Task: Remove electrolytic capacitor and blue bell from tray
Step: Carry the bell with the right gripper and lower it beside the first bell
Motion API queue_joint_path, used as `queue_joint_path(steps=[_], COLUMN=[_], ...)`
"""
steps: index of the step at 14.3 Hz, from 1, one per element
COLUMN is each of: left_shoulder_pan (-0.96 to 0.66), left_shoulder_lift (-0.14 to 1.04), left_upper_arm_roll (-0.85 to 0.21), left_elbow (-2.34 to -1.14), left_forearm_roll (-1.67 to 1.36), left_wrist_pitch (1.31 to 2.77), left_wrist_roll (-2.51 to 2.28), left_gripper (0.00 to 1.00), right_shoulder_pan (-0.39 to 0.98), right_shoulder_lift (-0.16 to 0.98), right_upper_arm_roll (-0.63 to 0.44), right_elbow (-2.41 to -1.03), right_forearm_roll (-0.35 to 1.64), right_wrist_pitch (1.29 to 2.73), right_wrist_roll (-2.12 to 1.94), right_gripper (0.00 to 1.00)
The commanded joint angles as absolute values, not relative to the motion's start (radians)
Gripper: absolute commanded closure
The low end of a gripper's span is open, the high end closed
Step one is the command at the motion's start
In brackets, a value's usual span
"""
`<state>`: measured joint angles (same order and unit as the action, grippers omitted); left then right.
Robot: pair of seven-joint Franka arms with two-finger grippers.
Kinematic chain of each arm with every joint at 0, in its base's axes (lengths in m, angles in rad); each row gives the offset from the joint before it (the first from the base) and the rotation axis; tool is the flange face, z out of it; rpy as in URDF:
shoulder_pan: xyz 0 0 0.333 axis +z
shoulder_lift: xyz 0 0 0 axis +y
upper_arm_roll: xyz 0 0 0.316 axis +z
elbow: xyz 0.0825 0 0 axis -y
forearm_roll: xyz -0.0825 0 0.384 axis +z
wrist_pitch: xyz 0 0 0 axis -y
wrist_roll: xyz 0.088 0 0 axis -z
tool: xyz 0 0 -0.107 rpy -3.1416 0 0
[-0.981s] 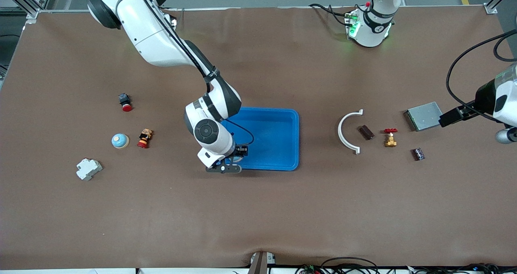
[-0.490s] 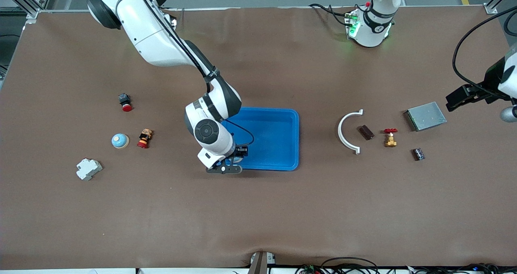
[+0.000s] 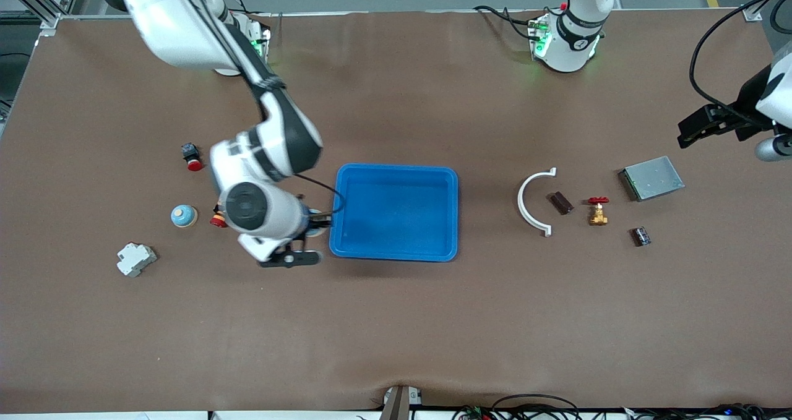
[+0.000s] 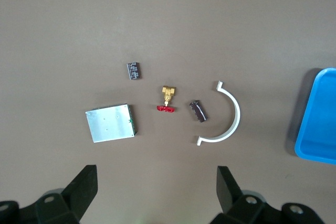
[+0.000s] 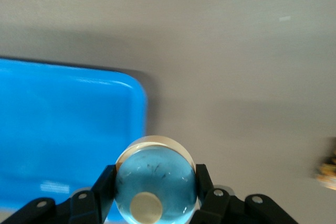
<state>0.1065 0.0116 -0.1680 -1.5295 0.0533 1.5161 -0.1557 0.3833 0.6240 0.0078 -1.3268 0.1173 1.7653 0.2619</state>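
A blue bell (image 5: 155, 182) is sitting clamped between the right gripper's (image 5: 155, 190) fingers (image 5: 103, 188), dome toward the wrist camera with a pale button at its middle. The gripper is hanging over the bare table just beside the blue tray's (image 3: 456, 216) edge at the right arm's end, and in the front view only a sliver of the bell (image 3: 314, 213) is showing past the wrist. A second bell (image 3: 184, 216) is resting on the table toward the right arm's end, near a small red-and-yellow part (image 3: 218, 220), with a red-capped button (image 3: 192, 158) farther from the front camera and a white block (image 3: 135, 259) nearer to it.

The left gripper (image 4: 157, 195) is hanging spread wide, holding nothing, high over the table at the left arm's end. Its wrist view is showing the dark capacitor (image 4: 197, 111) lying between a white arc (image 4: 228, 120) and a brass valve (image 4: 167, 98), apart from both. A grey plate (image 4: 111, 123) and a small black chip (image 4: 134, 70) are lying near the valve.
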Motion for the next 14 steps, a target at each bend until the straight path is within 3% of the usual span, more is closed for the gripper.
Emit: queue_joint_path(steps=[1, 5, 9, 14], left_shoulder_pan=[0.097, 0.103, 0.106, 0.104], left_shoulder_lift=[-0.038, -0.022, -0.021, -0.023], left_upper_arm_roll=[-0.158, -0.163, -0.163, -0.164], left_elbow=[-1.575, -1.571, -1.574, -1.578], left_forearm_roll=[0.038, 0.035, 0.032, 0.032], left_wrist_pitch=[1.531, 1.537, 1.542, 1.536], left_wrist_roll=[-0.141, -0.143, -0.14, -0.135], left_gripper=[0.0, 0.0, 0.0, 0.0], right_shoulder_pan=[0.289, 0.197, 0.173, 0.115], right_shoulder_lift=[0.562, 0.522, 0.396, 0.393], right_upper_arm_roll=[0.025, 0.023, 0.021, 0.025], right_elbow=[-1.368, -1.44, -1.724, -1.892], right_forearm_roll=[0.112, 0.103, 0.097, 0.098], right_wrist_pitch=[1.715, 1.732, 1.969, 2.153], right_wrist_roll=[0.097, -0.04, -0.075, -0.17], right_gripper=[0.97, 0.99, 1.0, 1.0])
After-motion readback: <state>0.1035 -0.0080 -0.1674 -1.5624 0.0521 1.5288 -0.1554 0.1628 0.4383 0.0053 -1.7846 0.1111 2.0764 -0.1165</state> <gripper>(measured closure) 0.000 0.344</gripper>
